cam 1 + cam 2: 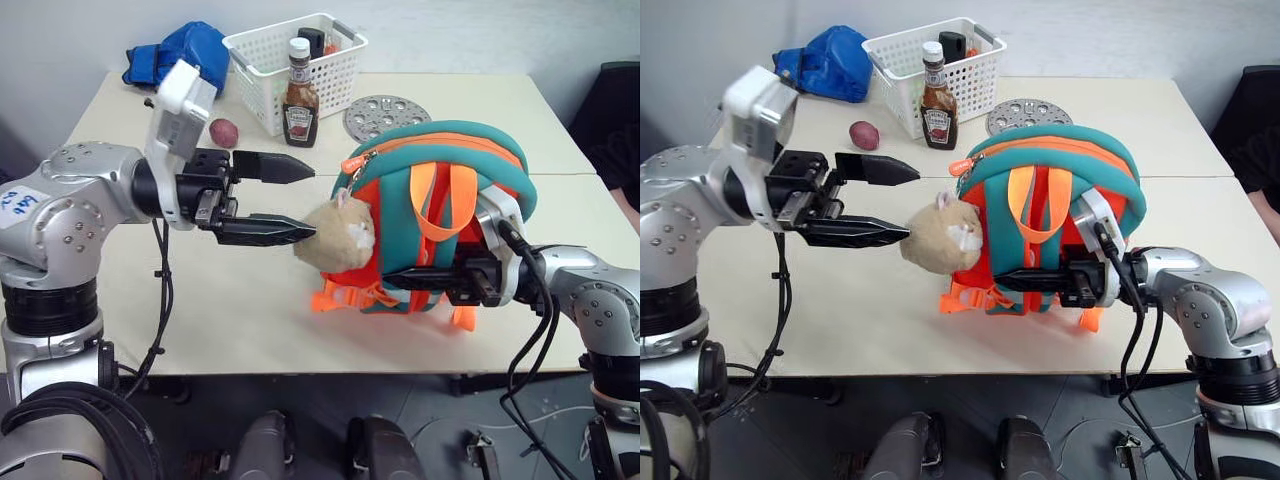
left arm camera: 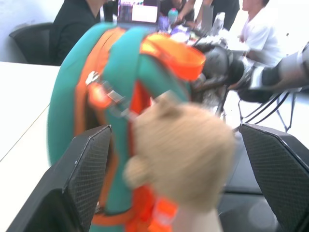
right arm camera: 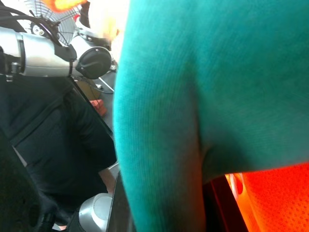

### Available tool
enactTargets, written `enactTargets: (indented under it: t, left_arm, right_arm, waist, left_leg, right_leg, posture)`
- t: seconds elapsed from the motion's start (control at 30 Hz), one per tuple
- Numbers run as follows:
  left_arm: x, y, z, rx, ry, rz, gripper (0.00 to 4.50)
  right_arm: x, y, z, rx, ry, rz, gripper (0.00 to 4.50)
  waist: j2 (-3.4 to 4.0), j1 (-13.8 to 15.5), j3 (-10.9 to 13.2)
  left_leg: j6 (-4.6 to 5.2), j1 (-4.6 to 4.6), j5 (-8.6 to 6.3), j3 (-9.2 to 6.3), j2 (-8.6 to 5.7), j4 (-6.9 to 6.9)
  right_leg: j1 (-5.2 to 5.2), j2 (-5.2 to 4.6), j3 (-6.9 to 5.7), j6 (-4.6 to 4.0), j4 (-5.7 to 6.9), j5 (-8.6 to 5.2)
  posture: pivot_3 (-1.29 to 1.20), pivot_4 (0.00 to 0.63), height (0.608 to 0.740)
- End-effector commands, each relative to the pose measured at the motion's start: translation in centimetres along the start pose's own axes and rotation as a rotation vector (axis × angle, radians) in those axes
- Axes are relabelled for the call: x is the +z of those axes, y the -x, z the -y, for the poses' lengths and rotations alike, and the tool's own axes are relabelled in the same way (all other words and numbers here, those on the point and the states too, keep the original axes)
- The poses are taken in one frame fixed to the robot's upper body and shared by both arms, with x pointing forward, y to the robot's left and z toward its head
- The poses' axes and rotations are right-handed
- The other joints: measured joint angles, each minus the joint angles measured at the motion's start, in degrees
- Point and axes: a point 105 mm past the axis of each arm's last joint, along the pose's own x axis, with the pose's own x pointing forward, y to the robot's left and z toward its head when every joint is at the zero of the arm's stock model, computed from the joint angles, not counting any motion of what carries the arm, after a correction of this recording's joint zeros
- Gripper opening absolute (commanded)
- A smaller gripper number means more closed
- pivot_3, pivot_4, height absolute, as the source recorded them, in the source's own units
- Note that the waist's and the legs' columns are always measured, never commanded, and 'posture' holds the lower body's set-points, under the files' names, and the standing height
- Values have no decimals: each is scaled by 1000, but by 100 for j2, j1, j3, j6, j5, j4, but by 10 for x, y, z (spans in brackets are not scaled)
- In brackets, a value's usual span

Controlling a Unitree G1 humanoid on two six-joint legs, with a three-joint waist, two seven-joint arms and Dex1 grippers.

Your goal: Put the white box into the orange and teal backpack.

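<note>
The orange and teal backpack (image 1: 440, 150) stands upright above the table's front part, straps facing me. My right gripper (image 1: 420, 278) is shut on its strap side, low on the back, and teal fabric (image 3: 203, 96) fills the space before the fingers. A tan plush charm (image 1: 340, 235) hangs off the backpack's left side. My left gripper (image 1: 310, 202) is open and points level at the charm, its lower fingertip right at the plush. In the left wrist view the plush charm (image 2: 186, 150) sits between the spread fingers (image 2: 82, 174). The white box is out of view.
At the table's (image 1: 220, 310) back stand a white lattice basket (image 1: 300, 60), a ketchup bottle (image 1: 300, 95), a grey perforated disc (image 1: 385, 115), a small red potato (image 1: 223, 131) and a blue boxing glove (image 1: 185, 50). People (image 2: 256, 29) sit beyond the right side.
</note>
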Motion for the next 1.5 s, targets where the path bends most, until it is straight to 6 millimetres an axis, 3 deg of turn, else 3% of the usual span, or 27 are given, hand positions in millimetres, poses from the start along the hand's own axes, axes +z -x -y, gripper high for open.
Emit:
enactTargets:
  t: [0.03, 0.17, 0.33, 0.5, 0.6, 0.8, 0.93, 1.03, 1.3, 1.5]
  left_arm:
    - [-8, -8, 2, 115, -51, -90, 4453]
    - [-28, -12, -20, 312, -133, -173, 4453]
    - [-38, -21, -5, 231, -64, -151, 4453]
    - [-49, -22, -18, 281, -53, -182, 4453]
    - [-51, -20, -23, 281, -39, -180, 3869]
    - [-51, -11, -21, 241, -17, -195, 2111]
    - [-45, -2, -27, 246, -26, -201, 999]
    - [-37, 9, -36, 264, -59, -221, 407]
    - [-16, 43, -64, 331, -160, -292, 244]
    - [-36, 51, -60, 277, -141, -371, 244]
  right_arm:
    - [4, -4, -3, 15, 31, 1, 0]
    - [6, -4, -4, 18, 29, 6, 0]
    - [7, -4, -3, 11, 23, 12, 0]
    - [8, -4, -2, 12, 24, 12, 0]
    - [9, -5, -3, 14, 26, 14, 0]
    - [9, -2, -5, 3, 26, 24, 0]
    - [9, 2, -6, -8, 23, 36, 0]
    - [11, 7, -12, -1, 19, 51, 0]
    - [14, 17, -21, -5, -6, 101, 0]
    - [16, 23, -26, -2, -18, 134, 0]
  waist:
    - [0, -3, 0]
    - [0, -10, 0]
    - [0, -2, 0]
    - [0, 2, 0]
    - [0, 2, 0]
    - [0, -3, 0]
    - [0, -1, 0]
    - [0, 1, 0]
    - [0, -6, 0]
    - [0, -11, 0]
  left_leg:
    - [0, 0, 0, 0, 0, 0]
    - [-4, 4, 2, 2, 1, -6]
    - [-3, 2, 1, 3, 1, -5]
    - [-4, 2, 2, 3, 1, -6]
    - [-3, 2, 2, 3, 1, -4]
    - [-3, 2, 2, 3, 1, -8]
    - [-3, 2, 2, 4, 1, -6]
    - [-3, 2, 2, 4, 1, -7]
    - [-1, 2, 0, 13, 1, -11]
    - [0, 0, 0, 15, 2, -12]
  right_leg:
    - [0, 0, 0, 0, 1, 0]
    - [-2, 4, 1, 0, 3, 0]
    - [-3, 2, 2, 0, 1, 0]
    - [-3, 2, 1, 0, 0, 0]
    - [-3, 3, 1, 0, 1, 0]
    - [-3, 3, 0, 0, -1, 0]
    - [-3, 3, -1, 0, 0, 0]
    - [-4, 3, 0, 0, -1, 0]
    - [-7, 4, 2, 0, -5, 0]
    - [-14, 5, 4, 0, -1, 0]
  posture:
    - [0, 150, 740]
    - [0, 150, 740]
    - [0, 150, 740]
    - [0, 150, 740]
    - [0, 150, 740]
    - [0, 150, 740]
    - [0, 150, 740]
    - [0, 150, 740]
    - [0, 150, 740]
    - [0, 150, 740]
